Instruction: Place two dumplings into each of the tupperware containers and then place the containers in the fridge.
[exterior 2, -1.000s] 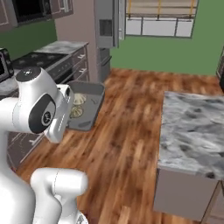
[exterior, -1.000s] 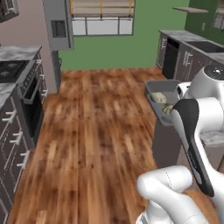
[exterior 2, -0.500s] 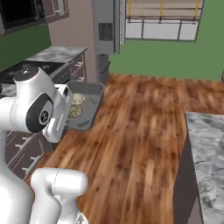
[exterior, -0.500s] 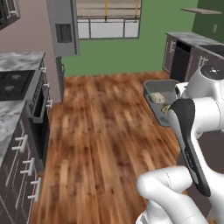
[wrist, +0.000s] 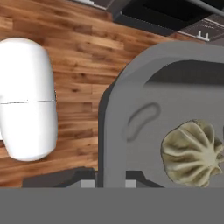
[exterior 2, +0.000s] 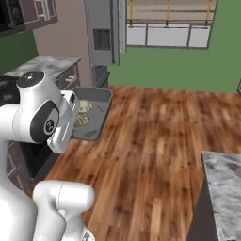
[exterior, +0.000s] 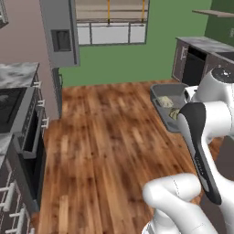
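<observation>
Left base view: we see the tupperware container (exterior: 165, 93) carried in the air above the wooden floor (exterior: 105, 146), just ahead of the arm's white wrist; two dumplings (exterior: 165, 102) lie inside it; the fridge (exterior: 59, 34) stands ahead to the left, door shut.

Right base view: the container (exterior 2: 96, 115) sits beside the wrist, dumplings (exterior 2: 83, 107) at its near end; the fridge (exterior 2: 101, 30) stands beyond it.

Hand view: the container rim (wrist: 109, 131) meets the bottom edge; one dumpling (wrist: 194, 153) rests inside; we cannot tell whether the hand is spread or pinching.
</observation>
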